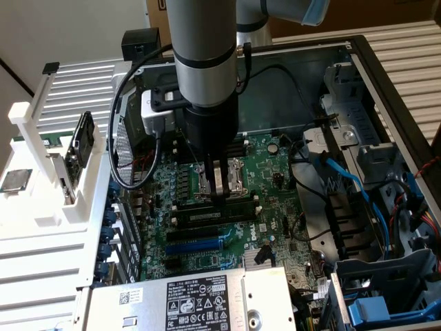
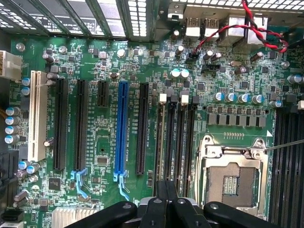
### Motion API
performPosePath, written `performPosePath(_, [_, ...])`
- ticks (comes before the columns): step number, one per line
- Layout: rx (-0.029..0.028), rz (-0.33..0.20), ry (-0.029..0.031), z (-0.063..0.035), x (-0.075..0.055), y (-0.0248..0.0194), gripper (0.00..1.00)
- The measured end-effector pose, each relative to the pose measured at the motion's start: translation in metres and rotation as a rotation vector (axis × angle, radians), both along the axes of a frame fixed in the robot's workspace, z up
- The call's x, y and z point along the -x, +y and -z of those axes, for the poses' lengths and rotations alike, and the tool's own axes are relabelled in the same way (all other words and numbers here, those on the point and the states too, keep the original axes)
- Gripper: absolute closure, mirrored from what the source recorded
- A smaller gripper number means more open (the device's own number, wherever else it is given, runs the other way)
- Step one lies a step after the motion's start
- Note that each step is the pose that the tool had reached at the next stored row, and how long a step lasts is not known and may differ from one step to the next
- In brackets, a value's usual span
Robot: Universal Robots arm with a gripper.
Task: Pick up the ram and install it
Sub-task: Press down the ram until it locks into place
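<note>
In the exterior view my gripper (image 1: 220,196) hangs straight down over the green motherboard, its fingers shut. Right under the tips the ram (image 1: 207,214), a long narrow stick with dark chips, stands along a memory slot in front of the CPU socket (image 1: 238,181). The fingertips meet its top edge at about mid-length. How deep it sits in the slot is not clear. In the wrist view the closed gripper (image 2: 167,199) sits over the row of black memory slots (image 2: 170,142), beside the open CPU socket (image 2: 232,175). There the fingers hide part of the ram.
The case walls surround the board. A blue expansion slot (image 2: 121,128) and black ones lie beside the memory slots. The power supply (image 1: 200,300) sits in front, blue cables (image 1: 344,183) and drive cages at the exterior view's right. A white rack (image 1: 76,193) with a silver chip (image 1: 15,181) stands at its left.
</note>
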State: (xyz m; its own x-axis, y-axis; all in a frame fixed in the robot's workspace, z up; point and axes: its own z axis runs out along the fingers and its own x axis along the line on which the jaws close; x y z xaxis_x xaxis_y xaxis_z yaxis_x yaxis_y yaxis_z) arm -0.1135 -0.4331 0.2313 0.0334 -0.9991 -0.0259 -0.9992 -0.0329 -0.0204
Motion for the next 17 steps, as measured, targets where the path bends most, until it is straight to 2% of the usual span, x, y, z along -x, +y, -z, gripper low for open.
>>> performPosePath(17, [-0.0009, 0.000, -0.0001, 0.0016, 0.0000, -0.0009, 0.90])
